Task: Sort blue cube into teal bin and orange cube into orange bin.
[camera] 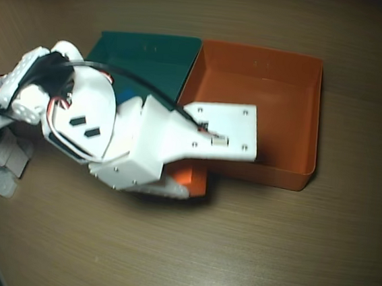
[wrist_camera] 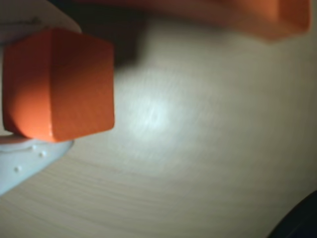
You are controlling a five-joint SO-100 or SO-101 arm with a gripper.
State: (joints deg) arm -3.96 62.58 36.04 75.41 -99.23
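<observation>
The jaws clamp the orange cube [wrist_camera: 58, 84] above the table [wrist_camera: 198, 163], apparently just short of the orange bin [camera: 301, 120], whose near wall lies directly ahead.

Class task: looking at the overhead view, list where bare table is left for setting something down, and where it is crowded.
Free: the wide wooden table strip below the arm and bins, and the strip right of the orange bin. Crowded: the left centre, where the arm overhangs the teal bin and holds the orange cube.
</observation>
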